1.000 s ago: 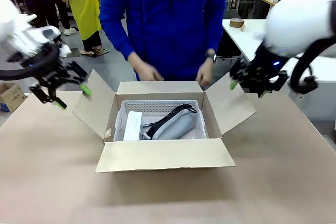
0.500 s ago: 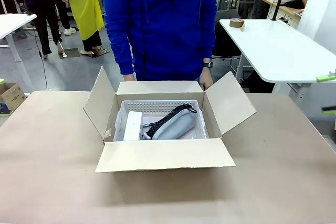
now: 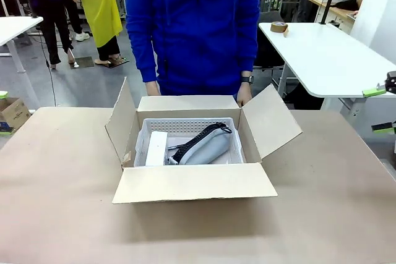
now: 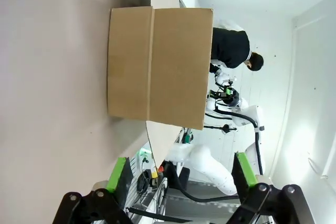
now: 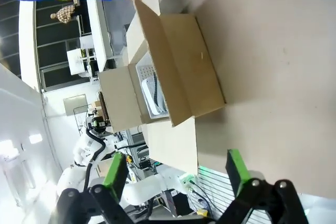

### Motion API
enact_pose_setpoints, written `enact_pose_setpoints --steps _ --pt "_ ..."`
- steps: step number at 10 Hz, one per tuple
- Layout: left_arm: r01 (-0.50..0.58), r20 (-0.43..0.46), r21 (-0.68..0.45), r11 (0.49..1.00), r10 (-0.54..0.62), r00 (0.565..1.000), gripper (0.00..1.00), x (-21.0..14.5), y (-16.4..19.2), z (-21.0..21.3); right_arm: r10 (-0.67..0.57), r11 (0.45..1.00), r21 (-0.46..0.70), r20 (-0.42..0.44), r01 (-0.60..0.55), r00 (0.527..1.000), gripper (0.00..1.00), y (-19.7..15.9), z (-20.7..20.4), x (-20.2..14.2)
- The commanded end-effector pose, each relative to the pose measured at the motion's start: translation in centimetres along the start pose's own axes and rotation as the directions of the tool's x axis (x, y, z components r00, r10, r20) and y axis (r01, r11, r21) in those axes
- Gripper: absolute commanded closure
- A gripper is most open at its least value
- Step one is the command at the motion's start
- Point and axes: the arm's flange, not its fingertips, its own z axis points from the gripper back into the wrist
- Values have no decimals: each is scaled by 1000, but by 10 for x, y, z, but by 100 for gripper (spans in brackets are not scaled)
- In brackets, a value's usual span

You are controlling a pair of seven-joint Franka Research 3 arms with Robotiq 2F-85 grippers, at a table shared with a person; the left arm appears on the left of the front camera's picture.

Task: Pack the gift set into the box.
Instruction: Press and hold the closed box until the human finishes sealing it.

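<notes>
Facing the box [image 3: 192, 182] from either side, left gripper [image 4: 180, 166] and right gripper [image 5: 177, 162] gape empty.

The large brown corrugated cardboard carton [image 3: 193, 182] sits in the middle of the brown table [image 3: 62, 214], its flaps spread. In it lies a white perforated plastic basket [image 3: 185, 126]. The basket holds the black and pale grey ridged gift set [image 3: 207, 145], just right of a flat white box [image 3: 156, 148]. A person [image 3: 195, 29] stands just behind the carton. The right gripper [image 3: 378, 110] hangs beyond the table's right edge.
</notes>
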Motion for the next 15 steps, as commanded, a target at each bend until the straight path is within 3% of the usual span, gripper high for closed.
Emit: enact_pose_setpoints --steps 1,15 --pt "-15 2 6 1000 15 1000 0 -5 2 -1 10 999 34 12 -10 1000 0 -6 4 0" --pt "-15 2 6 1000 15 1000 0 -5 2 -1 10 999 34 12 -10 1000 0 -6 4 0"
